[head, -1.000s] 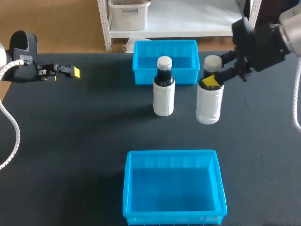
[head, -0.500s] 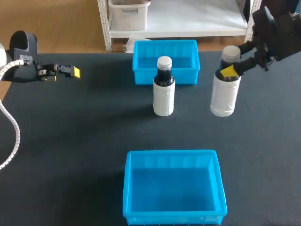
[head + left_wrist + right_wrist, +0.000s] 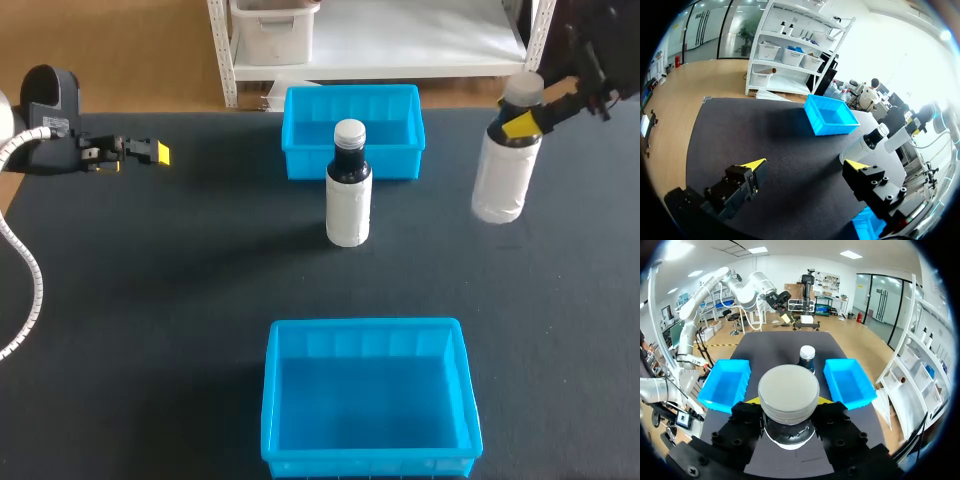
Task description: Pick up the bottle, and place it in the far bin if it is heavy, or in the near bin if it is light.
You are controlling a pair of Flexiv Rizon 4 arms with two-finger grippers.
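Now the right gripper (image 3: 520, 118) is clamping the neck of the white-labelled bottle (image 3: 500, 175), its yellow tips pressing in from both sides just under the grey cap. It is carrying the bottle steadily toward the table's right edge. A second ago the bottle was hanging just beside the far bin's right corner, and half a second ago it was partway out. It is now sitting well clear of the far bin (image 3: 300, 160), off to its right. Whether its base is touching the table (image 3: 180, 280) cannot be told.

In the right wrist view the cap of the bottle (image 3: 788, 390) is filling the space between the fingers of the right gripper (image 3: 789, 401). Ahead of it, the second bottle (image 3: 806, 356) is standing between the near bin (image 3: 725, 382) and the far bin (image 3: 847, 380).

The second bottle (image 3: 348, 200) is staying upright just in front of the far bin, where it was before. The near bin (image 3: 365, 325) is lying unmoved at the front. The left gripper (image 3: 150, 152) is keeping still at the far left, and its fingers are standing wide apart around nothing in its own wrist view (image 3: 807, 163).
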